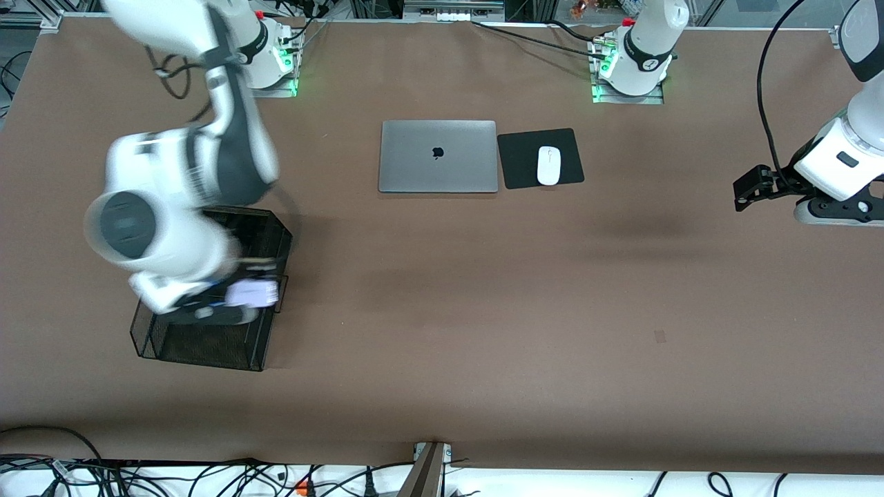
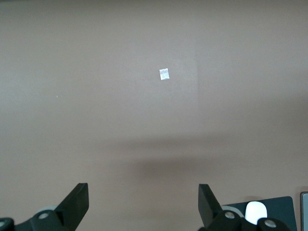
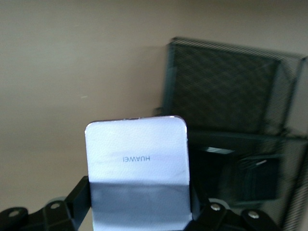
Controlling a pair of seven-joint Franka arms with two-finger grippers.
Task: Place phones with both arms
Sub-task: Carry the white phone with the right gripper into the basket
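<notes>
My right gripper (image 1: 231, 298) is shut on the pale lavender-white phone (image 1: 253, 293) and holds it over the black mesh basket (image 1: 207, 357), at the edge toward the table's middle. In the right wrist view the phone (image 3: 136, 156) stands between the fingers (image 3: 77, 197), with the basket (image 3: 226, 82) below it. Dark flat shapes (image 3: 255, 178) lie inside the basket; I cannot tell whether they are the two black phones. My left gripper (image 1: 740, 195) is open and empty over bare table at the left arm's end. In its own wrist view (image 2: 143, 195) it has nothing between the fingers.
A closed grey laptop (image 1: 438, 157) lies near the bases. A white mouse (image 1: 549, 166) sits on a black pad (image 1: 518, 162) beside it; both also show in the left wrist view (image 2: 256, 210). A small white sticker (image 2: 164, 74) is on the table.
</notes>
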